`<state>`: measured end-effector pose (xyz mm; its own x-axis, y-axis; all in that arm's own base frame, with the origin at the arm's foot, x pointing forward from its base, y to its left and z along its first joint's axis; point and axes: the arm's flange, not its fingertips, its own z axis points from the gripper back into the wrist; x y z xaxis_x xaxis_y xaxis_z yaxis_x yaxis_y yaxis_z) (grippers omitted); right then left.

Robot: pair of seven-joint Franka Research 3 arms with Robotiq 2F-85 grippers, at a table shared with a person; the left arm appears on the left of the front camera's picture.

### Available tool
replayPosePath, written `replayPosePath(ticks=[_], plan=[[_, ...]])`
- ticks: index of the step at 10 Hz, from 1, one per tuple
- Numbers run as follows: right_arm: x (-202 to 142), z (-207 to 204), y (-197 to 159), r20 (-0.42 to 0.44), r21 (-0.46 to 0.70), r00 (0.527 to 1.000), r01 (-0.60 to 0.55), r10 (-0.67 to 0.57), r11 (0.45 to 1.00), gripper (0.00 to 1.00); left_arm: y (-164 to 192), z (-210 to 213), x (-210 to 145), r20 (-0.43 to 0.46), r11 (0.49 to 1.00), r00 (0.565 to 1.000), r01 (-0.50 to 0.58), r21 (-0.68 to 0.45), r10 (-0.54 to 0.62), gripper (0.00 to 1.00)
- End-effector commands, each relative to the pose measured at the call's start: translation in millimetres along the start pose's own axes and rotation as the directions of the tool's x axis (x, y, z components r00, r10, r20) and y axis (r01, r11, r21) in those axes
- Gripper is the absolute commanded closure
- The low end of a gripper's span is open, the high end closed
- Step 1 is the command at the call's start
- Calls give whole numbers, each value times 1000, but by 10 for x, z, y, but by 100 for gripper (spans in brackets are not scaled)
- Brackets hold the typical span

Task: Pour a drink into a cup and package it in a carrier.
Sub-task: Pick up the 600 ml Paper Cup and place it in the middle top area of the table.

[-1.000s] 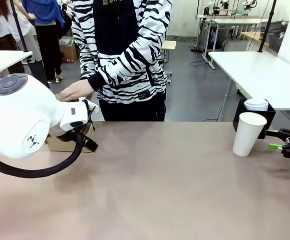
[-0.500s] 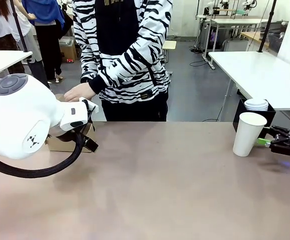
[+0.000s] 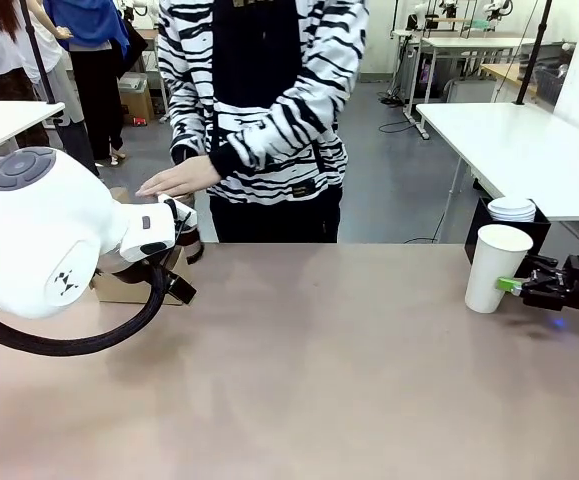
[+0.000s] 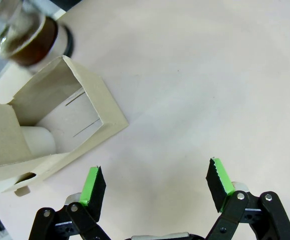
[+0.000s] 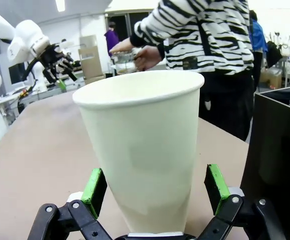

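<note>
The white paper cup (image 3: 496, 268) stands upright near the table's right edge, and it looks empty (image 5: 145, 145). My right gripper (image 3: 525, 286) is open, with its green pads on either side of the cup's base (image 5: 157, 192) and a small gap on each side. The brown cardboard carrier (image 3: 127, 287) sits at the far left, partly hidden behind my left arm. My left gripper (image 4: 157, 182) hangs open over bare table beside the carrier (image 4: 59, 125). At the carrier's far end is a glass jug (image 4: 27, 30) with amber-brown drink in it, and the person is holding it with both hands.
A black box (image 3: 479, 235) with stacked white lids (image 3: 512, 209) stands just behind the cup, close to my right gripper's side (image 5: 280, 150). My left arm's white body (image 3: 59, 235) blocks much of the left corner. The person stands at the far edge.
My right gripper has slid left until its fingers straddle the cup. The person has shifted right, and the hand above the carrier has moved with them. My left arm has not moved.
</note>
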<state>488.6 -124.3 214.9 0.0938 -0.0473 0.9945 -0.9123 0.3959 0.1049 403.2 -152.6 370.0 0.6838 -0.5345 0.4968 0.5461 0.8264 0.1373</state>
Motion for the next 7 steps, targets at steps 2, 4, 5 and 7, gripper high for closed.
replayPosePath(ticks=[2,4,5,7], plan=[[-8,-203,-153,-2,-8,1000,10,-10,1000,0,6,5,-2,1,1000,1000,-2,-1,2,0],[-29,-294,-191,-6,8,1000,16,-16,1000,0,6,5,-2,1,1000,1000,-2,-1,2,0],[-15,-344,-199,6,17,1000,22,-22,1000,0,6,5,-2,1,1000,1000,-2,-1,2,0],[-12,-391,-209,9,34,1000,28,-29,999,0,6,5,-2,1,1000,1000,-2,-1,2,0]])
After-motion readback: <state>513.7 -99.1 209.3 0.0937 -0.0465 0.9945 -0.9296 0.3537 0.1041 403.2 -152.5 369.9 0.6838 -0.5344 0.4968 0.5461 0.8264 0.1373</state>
